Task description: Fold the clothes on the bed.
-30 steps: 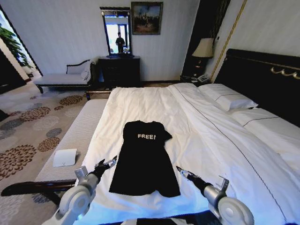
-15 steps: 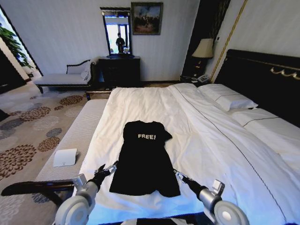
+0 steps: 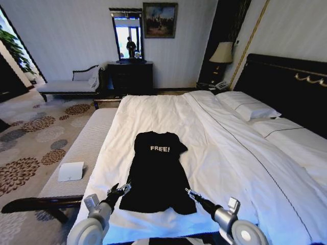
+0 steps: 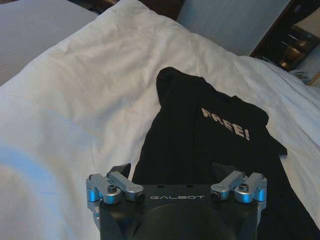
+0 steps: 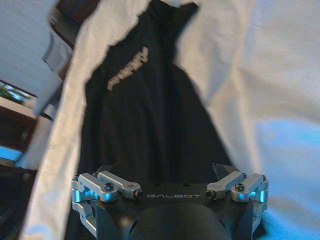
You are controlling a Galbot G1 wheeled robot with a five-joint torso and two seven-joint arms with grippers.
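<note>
Head view: black short-sleeved soft T-shirt w/ white "FREE!" lettering (image 3: 157, 176) is lying flat near the foot-side edge of the large white-sheeted bed w/ dark headboard (image 3: 230, 153). Left gripper (image 3: 120, 190) is sitting at the shirt's left side edge, a bit above the hem corner, right gripper (image 3: 190, 193) at the right one.

Left wrist: left gripper (image 4: 172, 169) w/ fingers apart, straddling the shirt's left side edge, nothing clamped.

Right wrist: right gripper (image 5: 167, 170) also spread wide over the black fabric (image 5: 145, 115).
</note>
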